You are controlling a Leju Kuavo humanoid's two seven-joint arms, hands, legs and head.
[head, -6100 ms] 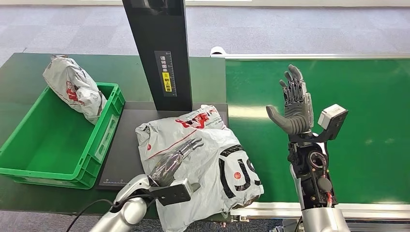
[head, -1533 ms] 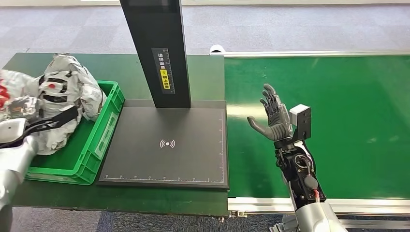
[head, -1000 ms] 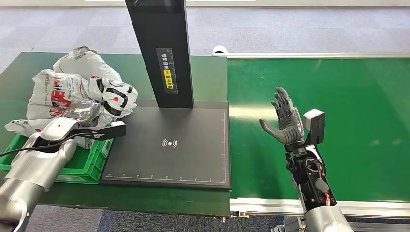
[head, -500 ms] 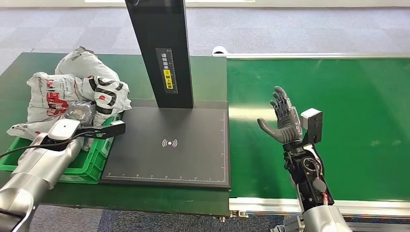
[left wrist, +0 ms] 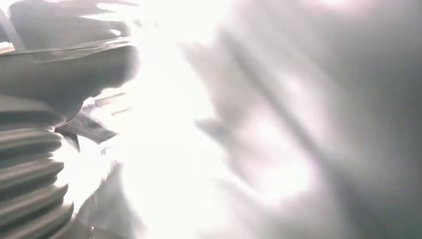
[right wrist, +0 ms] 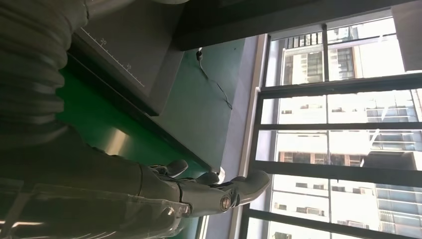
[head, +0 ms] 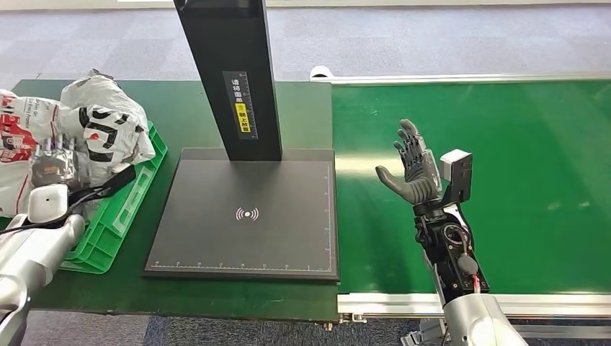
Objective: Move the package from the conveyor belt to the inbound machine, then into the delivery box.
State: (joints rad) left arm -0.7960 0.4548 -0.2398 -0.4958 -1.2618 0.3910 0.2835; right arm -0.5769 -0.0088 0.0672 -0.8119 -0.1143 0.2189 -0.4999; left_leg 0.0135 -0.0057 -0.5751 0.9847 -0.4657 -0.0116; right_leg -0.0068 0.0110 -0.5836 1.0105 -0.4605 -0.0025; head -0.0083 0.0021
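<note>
A crumpled grey-white package (head: 101,126) with red and black print lies over the green delivery box (head: 126,205) at the left. My left hand (head: 52,160) presses against it from the near side, its fingers partly sunk in the plastic. Up close in the left wrist view, the package (left wrist: 209,119) is a bright white blur past the hand's ribbed cover (left wrist: 30,164). A second package (head: 18,155) lies behind the first, at the back of the box. My right hand (head: 411,164) is open and raised, fingers up, over the conveyor belt (head: 519,144). Its spread fingers (right wrist: 199,191) also appear in the right wrist view.
The inbound machine's black plate (head: 245,216) lies bare between box and belt, with its black column (head: 230,72) at the back. The belt's metal rail (head: 468,303) runs along the near edge. A dark green table (head: 173,108) carries box and machine.
The whole picture has shifted left, so the camera has turned. My left hand has moved the package from the black plate over to the box. The right hand stays raised and open.
</note>
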